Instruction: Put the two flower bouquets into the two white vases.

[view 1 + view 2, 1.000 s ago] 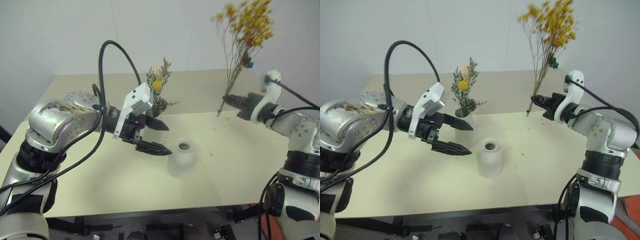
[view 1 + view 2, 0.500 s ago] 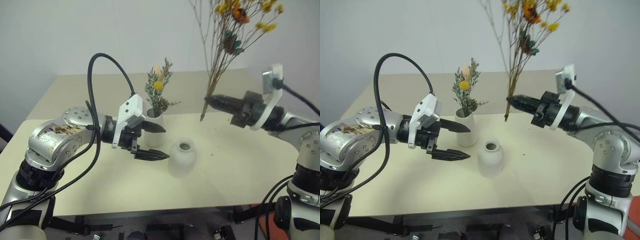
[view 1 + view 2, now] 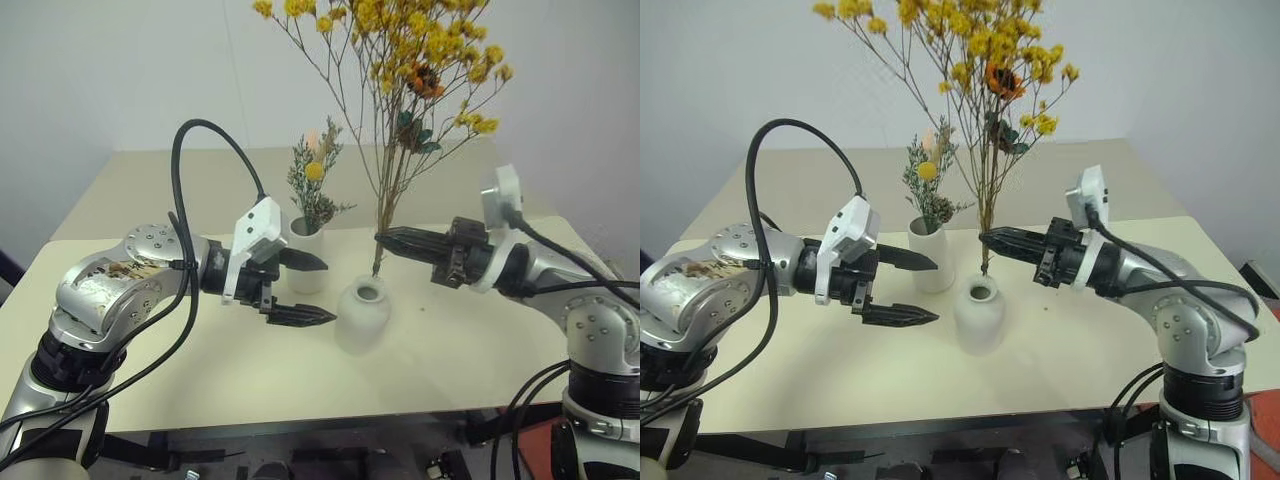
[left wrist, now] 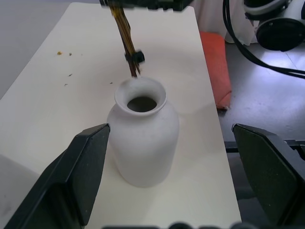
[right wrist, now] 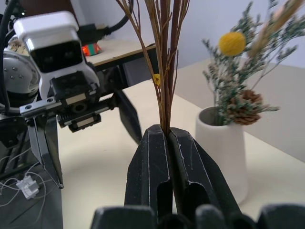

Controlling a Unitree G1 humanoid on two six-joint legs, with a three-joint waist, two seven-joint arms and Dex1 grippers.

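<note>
I read this as a lab test cell. A bare beige table (image 3: 150,190) stands against a blank white wall (image 3: 110,70). Loose cables (image 4: 248,38) lie on the grey floor (image 4: 267,86).

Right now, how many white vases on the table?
2. The tall vase stands behind the left gripper, holding the small bouquet. The squat vase stands empty in front, under the yellow spray.

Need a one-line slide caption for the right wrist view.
Right gripper clamps the yellow-blossom spray's stems, beside the tall vase holding the dried bunch.
</note>
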